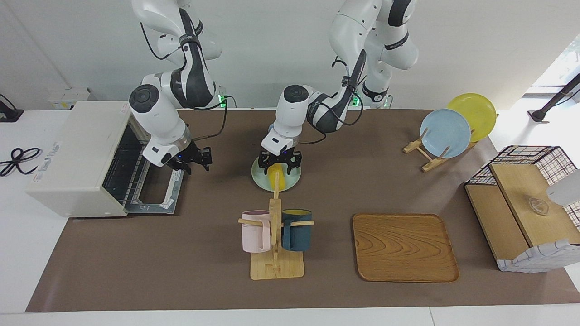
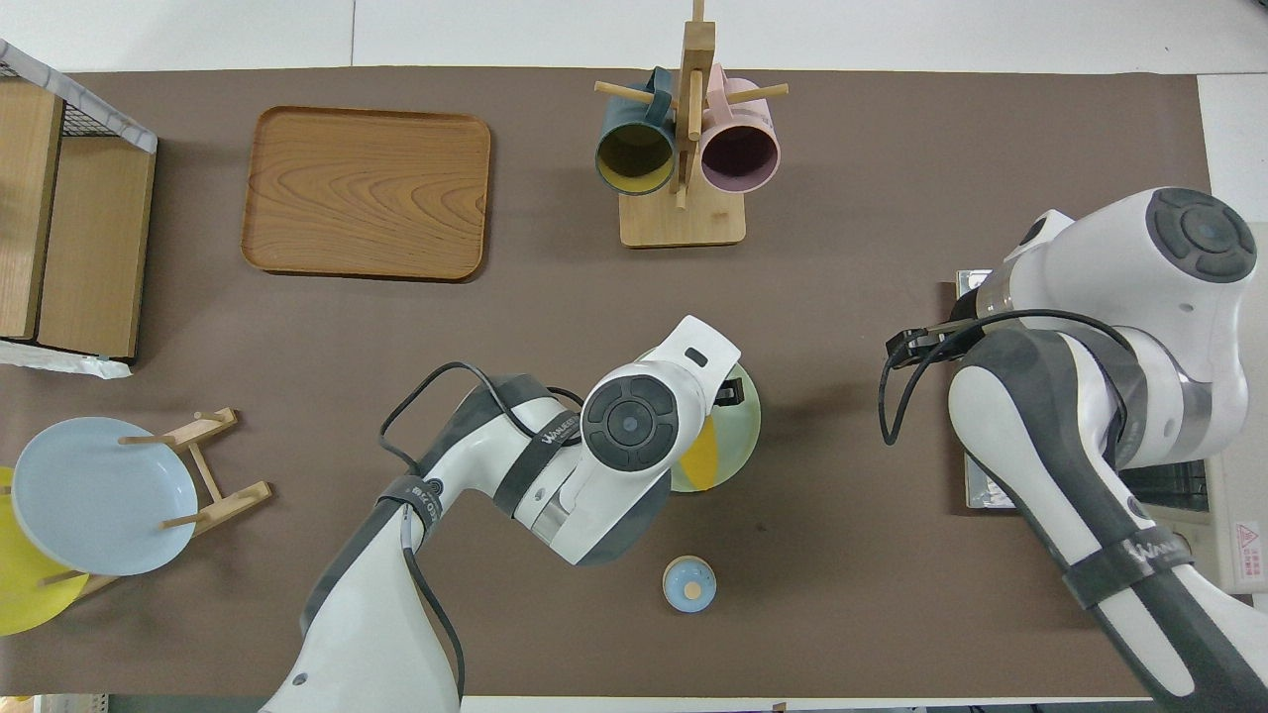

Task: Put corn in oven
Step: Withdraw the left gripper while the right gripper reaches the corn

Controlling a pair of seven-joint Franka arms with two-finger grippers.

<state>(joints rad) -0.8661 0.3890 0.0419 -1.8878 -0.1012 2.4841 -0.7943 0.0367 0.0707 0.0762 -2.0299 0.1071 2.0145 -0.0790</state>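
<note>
Left arm reaches in toward the table's middle, forearm bent low, wrist pointing straight down over the pale green plate (image 1: 290, 182). Left claw (image 1: 277, 165) sits around the middle of the corn (image 1: 276, 178); black fingers (image 1: 288, 164) look spread to either side of the cob, cannot tell if they actually touch it. From overhead the wrist covers most of this, only part of the corn (image 2: 702, 458) and the plate rim (image 2: 745, 428) show. Right arm is folded with elbow high, wrist tilted down, right claw (image 1: 195, 159) hanging in the air over the table just past the oven's dropped door (image 1: 156, 195), holding nothing; fingers apart by the look of it. Corn is smooth bright yellow, tapered, lying flat on the green plate with its long axis running toward and away from the robots, partly hidden in the facing view by the post of the mug rack (image 1: 275, 235). Oven (image 1: 77, 156) stands at the right arm's end of the table, off-white box, door folded down flat in front, wire rack (image 1: 124, 165) visible inside with nothing on it. Corn is well apart from the oven. A small blue cap (image 2: 688, 582) sits on the table (image 1: 204, 253) nearer the robots than the plate.
</note>
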